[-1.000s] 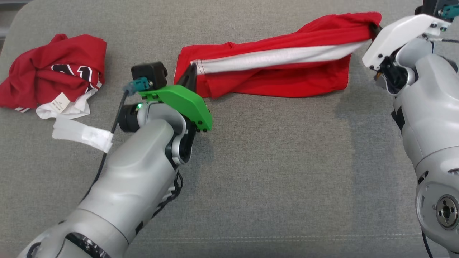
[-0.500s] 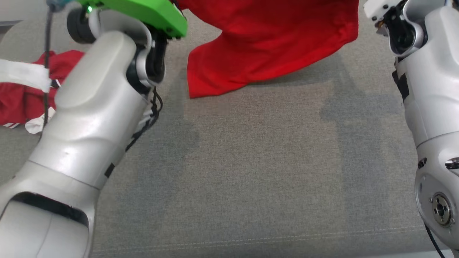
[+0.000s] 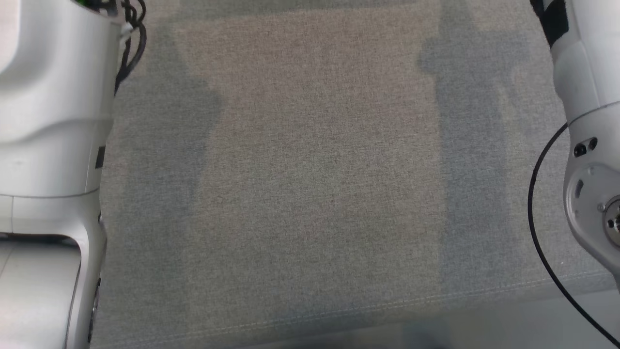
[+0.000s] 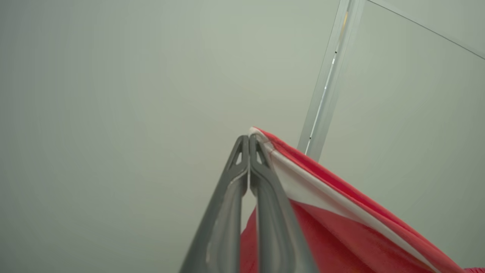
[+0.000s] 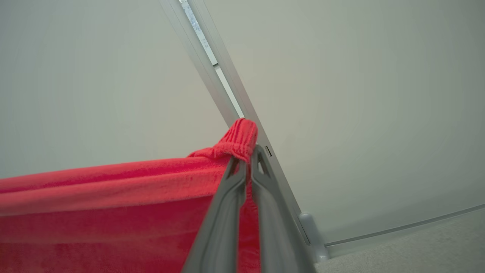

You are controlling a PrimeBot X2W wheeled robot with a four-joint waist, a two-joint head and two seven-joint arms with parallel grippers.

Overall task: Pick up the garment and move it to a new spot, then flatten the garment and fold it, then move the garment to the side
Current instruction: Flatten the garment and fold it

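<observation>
Red garment (image 5: pixel 113 197) hangs taut in the air, left gripper (image 4: pixel 249 141) clamped on its white-trimmed corner, right gripper (image 5: pixel 249 157) pinching another corner; lowering both evenly should spread it flat on the grey cushion (image 3: pixel 315 169).

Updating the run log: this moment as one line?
phase: lift | left gripper: shut on red garment | right gripper: shut on red garment | head view: grey cushion

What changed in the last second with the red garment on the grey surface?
The red garment was lifted up off the grey fabric surface and now hangs stretched before a pale wall. Nothing was let go: the left fingers and right fingers stay shut on its ends.
</observation>
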